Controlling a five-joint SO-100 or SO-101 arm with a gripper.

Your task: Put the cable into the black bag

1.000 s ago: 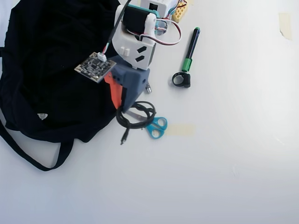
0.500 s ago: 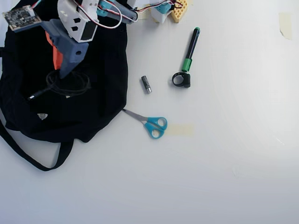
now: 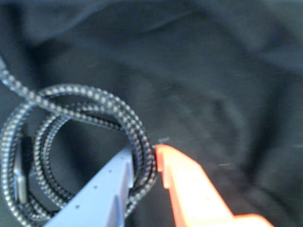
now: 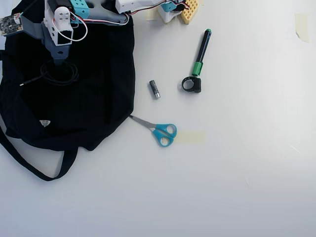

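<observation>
The cable [image 3: 71, 142] hangs as a loose coil pinched at one side of its loop between the jaws of the gripper [image 3: 150, 161], the blue-grey finger [image 3: 102, 189] on one side of the strands and the orange finger [image 3: 189, 189] on the other; gripping the bundle where several turns lie together is probably what keeps the coil from unwinding. In the overhead view the cable [image 4: 59, 74] sits over the upper left part of the bag [image 4: 94, 108], with one plug end sticking out to the left, so a release here would likely drop it onto the fabric; whether that spot is the bag's opening or just its outer face cannot be told. Well apart on the white table [image 4: 237, 163] lie the scissors [image 4: 159, 130], a small battery [image 4: 155, 89], a black ring clip [image 4: 191, 84] and a green marker [image 4: 202, 52].
</observation>
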